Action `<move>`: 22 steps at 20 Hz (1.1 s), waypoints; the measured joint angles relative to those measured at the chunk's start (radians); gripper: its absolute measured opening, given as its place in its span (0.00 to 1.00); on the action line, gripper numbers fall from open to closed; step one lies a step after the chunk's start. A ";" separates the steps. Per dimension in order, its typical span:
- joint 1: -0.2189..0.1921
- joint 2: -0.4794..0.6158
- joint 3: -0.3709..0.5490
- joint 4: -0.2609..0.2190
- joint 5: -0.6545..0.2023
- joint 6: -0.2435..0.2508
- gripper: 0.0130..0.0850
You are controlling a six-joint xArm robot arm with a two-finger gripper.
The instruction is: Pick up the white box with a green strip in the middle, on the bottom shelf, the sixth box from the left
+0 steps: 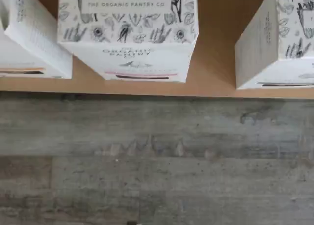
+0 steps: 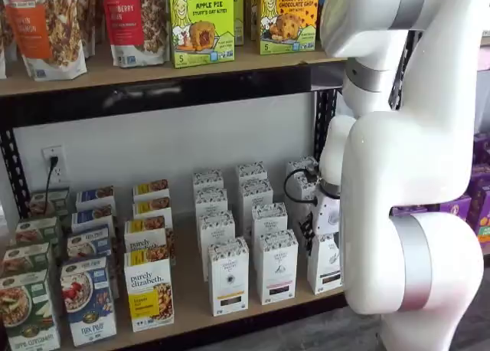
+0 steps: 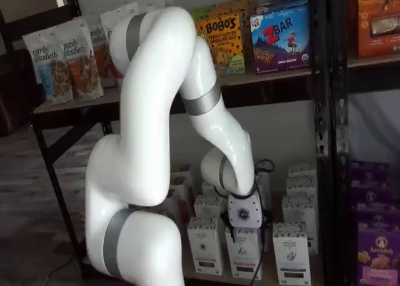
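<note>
The white box (image 2: 326, 264) with the dark greenish strip stands at the front of the bottom shelf (image 2: 191, 309), the last white carton before the arm. It also shows in a shelf view (image 3: 291, 253) and partly in the wrist view (image 1: 279, 43). My gripper (image 2: 318, 237) hangs low in front of the shelf edge, close to this box and the like carton with a pinkish strip (image 1: 128, 33). In a shelf view my gripper (image 3: 244, 231) sits above that pinkish-strip carton (image 3: 244, 255). The fingers are not plainly seen, but they are open.
A third white carton (image 2: 228, 278) stands further left, with more rows behind. Coloured granola boxes (image 2: 149, 290) fill the shelf's left part. The black rack post (image 3: 325, 142) rises to the right. The upper shelf (image 2: 153, 67) holds bags and snack boxes. Grey plank floor (image 1: 157, 161) lies below.
</note>
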 joint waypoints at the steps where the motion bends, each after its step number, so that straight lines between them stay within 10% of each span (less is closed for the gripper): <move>1: -0.007 0.022 -0.020 -0.004 0.001 -0.003 1.00; 10: -0.044 0.186 -0.207 0.047 0.009 -0.089 1.00; 22: -0.080 0.295 -0.363 -0.090 0.020 0.011 1.00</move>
